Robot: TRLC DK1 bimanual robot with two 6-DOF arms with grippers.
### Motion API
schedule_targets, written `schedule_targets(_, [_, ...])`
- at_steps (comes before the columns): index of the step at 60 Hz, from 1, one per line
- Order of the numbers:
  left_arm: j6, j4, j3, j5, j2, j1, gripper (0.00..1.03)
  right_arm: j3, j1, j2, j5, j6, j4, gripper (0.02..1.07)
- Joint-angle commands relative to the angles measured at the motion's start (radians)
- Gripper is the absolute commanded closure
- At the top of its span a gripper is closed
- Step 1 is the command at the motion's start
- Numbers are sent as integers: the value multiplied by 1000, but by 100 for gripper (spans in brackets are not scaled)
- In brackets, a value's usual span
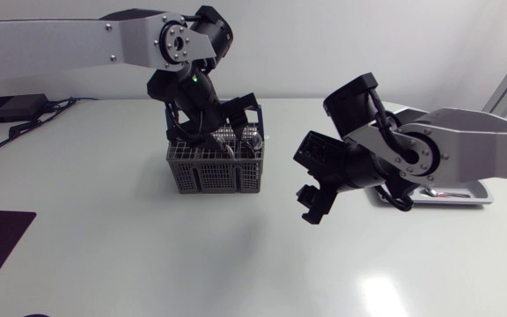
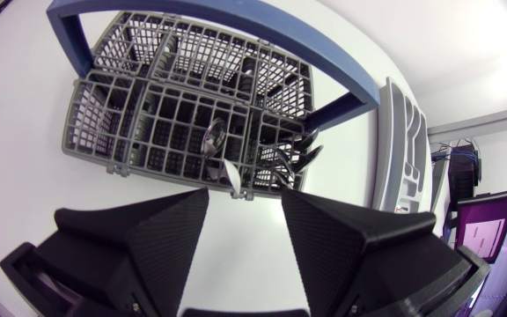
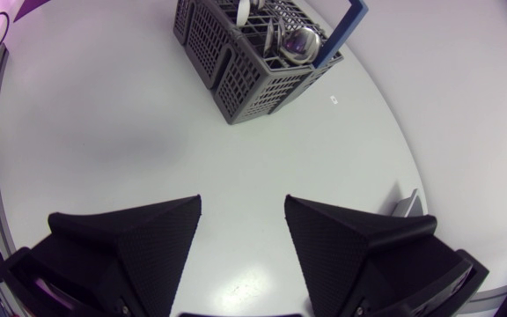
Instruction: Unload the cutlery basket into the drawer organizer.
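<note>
1. Left gripper (image 2: 245, 207): fingers spread, nothing between them.
2. Just ahead of it is the grey cutlery basket (image 2: 139, 119), with spoons (image 2: 214, 139) in its nearest compartments.
3. The drawer organizer (image 2: 399, 150) lies beside the basket.
4. Right gripper (image 3: 243, 211): spread and empty, with the basket well ahead of it.

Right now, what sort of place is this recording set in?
Probably a robotics test bench, not a home kitchen: a plain white table holds a cutlery basket and a drawer organizer, with the left arm and right arm over it.
</note>
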Motion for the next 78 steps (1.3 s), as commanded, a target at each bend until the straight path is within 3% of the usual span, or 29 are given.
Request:
schedule_targets(1, [-50,-12,20,6,-2,5,57,-24,7,-14,11,-7,10,37])
schedule_targets(14, [-70,-14,20,5,6,12,71,-29,6,-14,11,-5,12,37])
schedule_targets(64, [-105,-20,46,5,87,12,72,-41,6,-13,8,-5,25,37])
schedule_targets(78, [-113,-75,116,3,118,11,72,-47,4,-13,6,-5,32,37])
